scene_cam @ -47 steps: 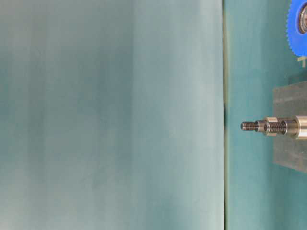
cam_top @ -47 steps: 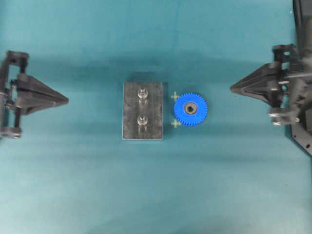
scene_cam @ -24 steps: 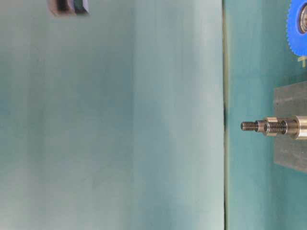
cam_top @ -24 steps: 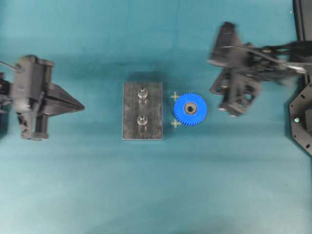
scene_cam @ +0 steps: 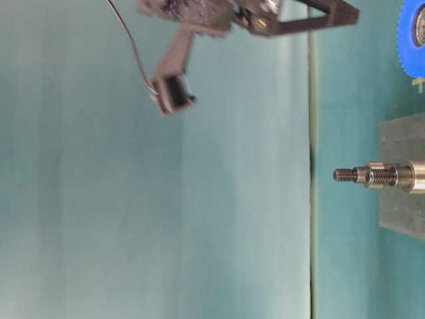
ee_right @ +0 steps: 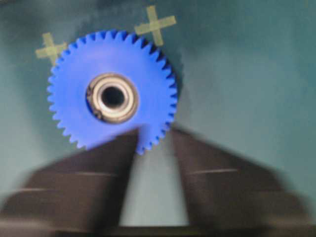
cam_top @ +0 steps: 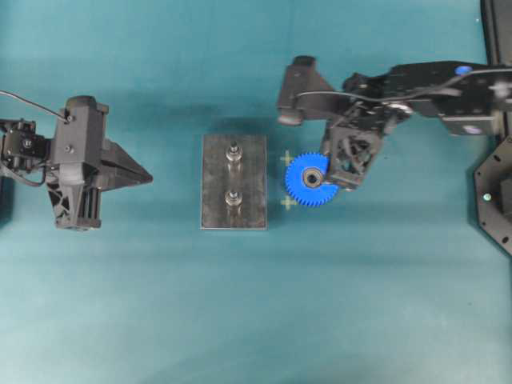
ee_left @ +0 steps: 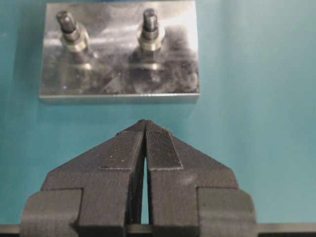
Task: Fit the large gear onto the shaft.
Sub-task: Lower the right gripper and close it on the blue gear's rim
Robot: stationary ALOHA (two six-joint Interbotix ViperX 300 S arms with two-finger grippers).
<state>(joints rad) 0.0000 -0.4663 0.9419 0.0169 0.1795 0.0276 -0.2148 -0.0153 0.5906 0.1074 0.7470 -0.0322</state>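
The large gear (cam_top: 308, 179), bright blue with a silvery bearing, lies flat on the teal mat just right of the dark grey plate (cam_top: 214, 182). Two steel shafts (cam_top: 234, 152) (cam_top: 234, 198) stand upright on that plate. My right gripper (cam_top: 341, 178) hovers over the gear's right edge. In the right wrist view the right gripper (ee_right: 154, 134) is open and motion-blurred, with the gear (ee_right: 148, 84) rim showing between its fingertips. My left gripper (cam_top: 149, 174) is shut and empty, pointing at the plate (ee_left: 118, 79) from the left, with a gap of mat between them.
Two yellowish tape crosses (cam_top: 288, 158) (cam_top: 289, 203) mark the mat beside the gear. A black fixture (cam_top: 496, 200) sits at the right edge. The table-level view shows the shafts (scene_cam: 372, 175) side-on and part of the right arm (scene_cam: 265, 16) overhead.
The right arm has swung in from the far right to above the gear, and its jaws have opened. The left arm has crept a little toward the plate, still shut.
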